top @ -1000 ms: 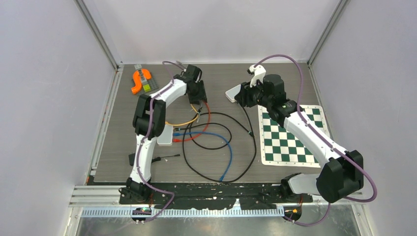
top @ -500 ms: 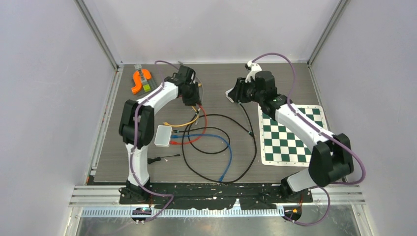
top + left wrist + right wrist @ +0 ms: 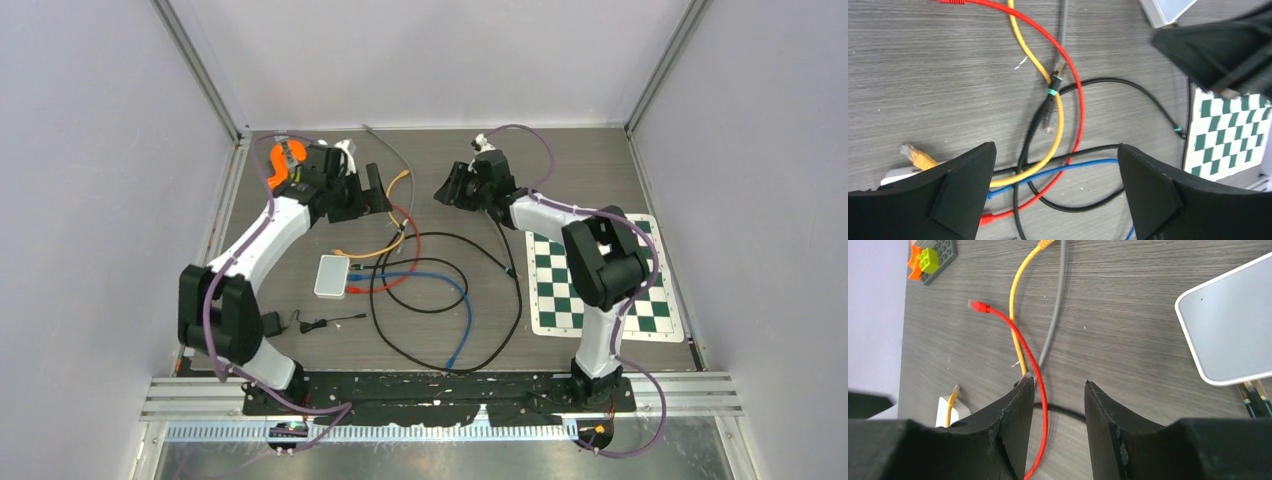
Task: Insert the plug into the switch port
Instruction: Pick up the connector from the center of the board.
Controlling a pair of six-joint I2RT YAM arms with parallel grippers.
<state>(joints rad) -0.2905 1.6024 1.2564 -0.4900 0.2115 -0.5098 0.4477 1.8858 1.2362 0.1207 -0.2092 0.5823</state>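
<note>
The white switch [image 3: 332, 276] lies on the table's left middle, with a yellow plug [image 3: 915, 155] at its edge [image 3: 898, 175]. Red [image 3: 415, 240], yellow [image 3: 385, 240], blue [image 3: 460, 300] and black [image 3: 515, 290] cables tangle to its right. A free red plug [image 3: 979, 305] and a dark plug with a teal band [image 3: 1050, 112] lie loose. My left gripper [image 3: 378, 195] hovers over the tangle, wide open [image 3: 1055, 147] and holding nothing. My right gripper [image 3: 447, 190] is at the back centre, jaws apart [image 3: 1059, 381], only cables on the table showing beneath.
A white box [image 3: 1233, 335] lies just right of my right gripper. A chessboard mat [image 3: 590, 290] covers the right side. An orange and green brick piece [image 3: 285, 165] sits at the back left. A grey cable [image 3: 385, 145] runs to the back edge. A small black adapter [image 3: 320, 325] lies near the front left.
My left arm swung left and up, and its gripper opened wide, uncovering the switch. My right gripper moved left along the back, now just left of the white box.
</note>
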